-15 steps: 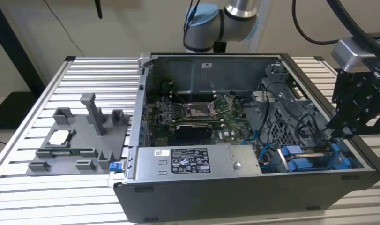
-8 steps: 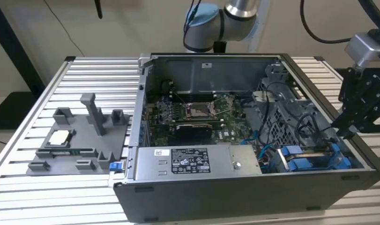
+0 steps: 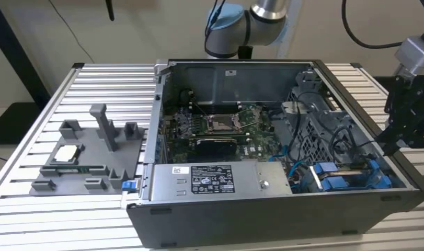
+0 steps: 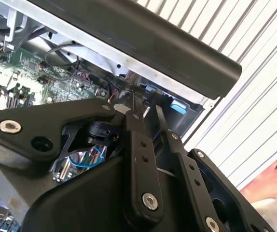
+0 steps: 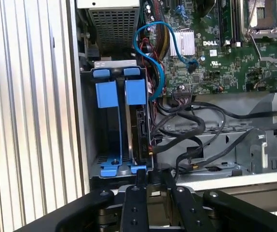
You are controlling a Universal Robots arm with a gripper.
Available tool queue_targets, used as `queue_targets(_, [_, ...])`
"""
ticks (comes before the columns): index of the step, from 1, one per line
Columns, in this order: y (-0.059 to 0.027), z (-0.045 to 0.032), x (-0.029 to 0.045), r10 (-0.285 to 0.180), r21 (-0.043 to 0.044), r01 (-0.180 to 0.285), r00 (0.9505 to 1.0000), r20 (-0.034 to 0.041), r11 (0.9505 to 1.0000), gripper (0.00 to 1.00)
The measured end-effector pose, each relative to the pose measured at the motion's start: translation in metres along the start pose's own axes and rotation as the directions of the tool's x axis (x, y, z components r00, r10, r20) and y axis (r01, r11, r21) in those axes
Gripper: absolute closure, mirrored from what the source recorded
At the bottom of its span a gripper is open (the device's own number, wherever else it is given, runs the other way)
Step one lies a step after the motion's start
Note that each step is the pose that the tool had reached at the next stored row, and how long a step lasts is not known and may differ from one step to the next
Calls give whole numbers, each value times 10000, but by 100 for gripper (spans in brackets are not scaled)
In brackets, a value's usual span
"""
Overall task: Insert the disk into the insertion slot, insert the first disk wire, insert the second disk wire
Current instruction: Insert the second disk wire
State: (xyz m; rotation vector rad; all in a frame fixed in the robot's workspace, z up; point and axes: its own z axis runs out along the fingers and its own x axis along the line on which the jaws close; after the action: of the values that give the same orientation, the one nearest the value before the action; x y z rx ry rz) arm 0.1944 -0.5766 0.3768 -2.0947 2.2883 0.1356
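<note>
Gripper [image 5: 155,180] poised at the rim of the open computer case [image 3: 267,225], over the side wall at the exterior view's right; it is slightly parted, and no object can be seen in its grasp. Straight ahead of it, in the corner of the case nearest the gripper, the disk [image 5: 136,121] stands on edge in its blue carrier. It appears already seated in the insertion slot [image 5: 110,64], the grey sheet-metal bay against the case wall. The disk's long axis runs directly away from the gripper, in line with its reach, so the near end of the carrier sits just beyond the gripper in the first wrist view. A second blue carrier [image 5: 104,96] stands parallel, just beside the disk on the wall side. On the disk's other flank, towards the green motherboard [image 3: 219,130], a tangle of black cables [image 5: 196,126] lies close alongside, and a blue cable [image 5: 153,23] loops at the far end of the bay. Judged from this, the loose wiring lies ahead of the gripper and inboard of the disk, not on the wall side.
</note>
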Motion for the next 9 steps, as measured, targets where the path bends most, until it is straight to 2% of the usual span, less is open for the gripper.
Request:
queue_targets(5, [-34,-4,41,56,-38,-56,10000,-1,10000,73])
queue_targets(9, [-40,10,63,128,-37,-128,9999,0,9999,73])
